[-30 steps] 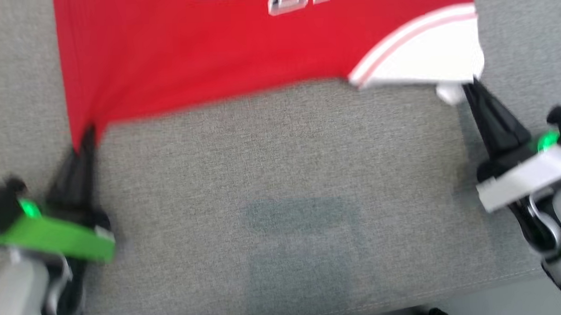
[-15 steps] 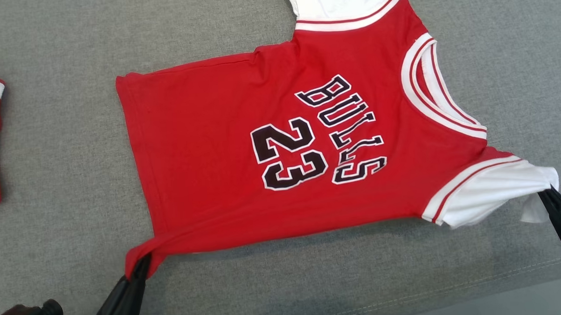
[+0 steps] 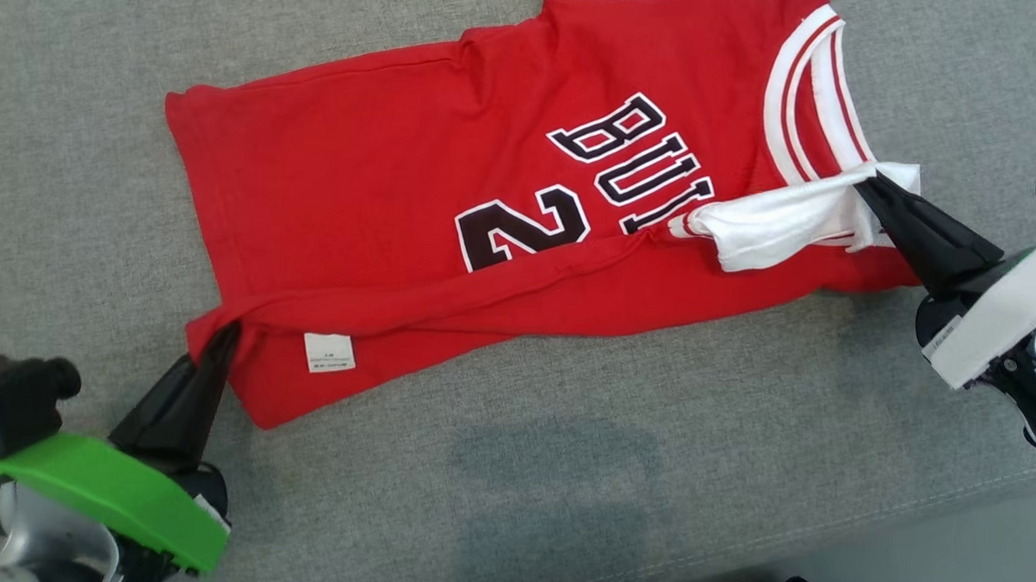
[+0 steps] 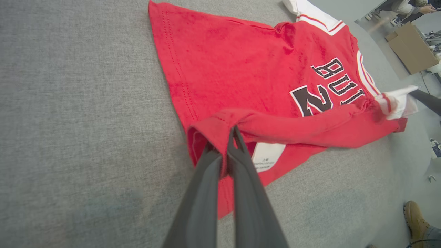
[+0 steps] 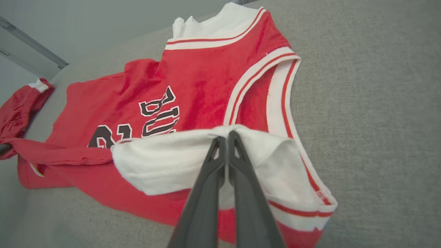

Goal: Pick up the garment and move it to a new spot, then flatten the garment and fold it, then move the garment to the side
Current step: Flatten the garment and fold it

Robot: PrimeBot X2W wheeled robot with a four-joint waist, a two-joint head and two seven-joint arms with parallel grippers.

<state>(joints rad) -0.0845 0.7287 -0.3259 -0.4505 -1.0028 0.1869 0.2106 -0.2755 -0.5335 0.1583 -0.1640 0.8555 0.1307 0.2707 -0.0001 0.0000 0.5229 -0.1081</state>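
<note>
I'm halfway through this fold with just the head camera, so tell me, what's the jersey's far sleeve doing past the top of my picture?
Observer: In the right wrist view the far white sleeve lies down on the grey surface, with one corner rumpled.
Operator: Anything else nearby that's off my screen?
Observer: Yes, a second red garment lies bunched past the hem end of the jersey.
Operator: How does the left claw's grip look up close?
Observer: In the left wrist view the left claw is shut on the jersey's turned-over hem, and a strip of red cloth shows between its two fingers.
</note>
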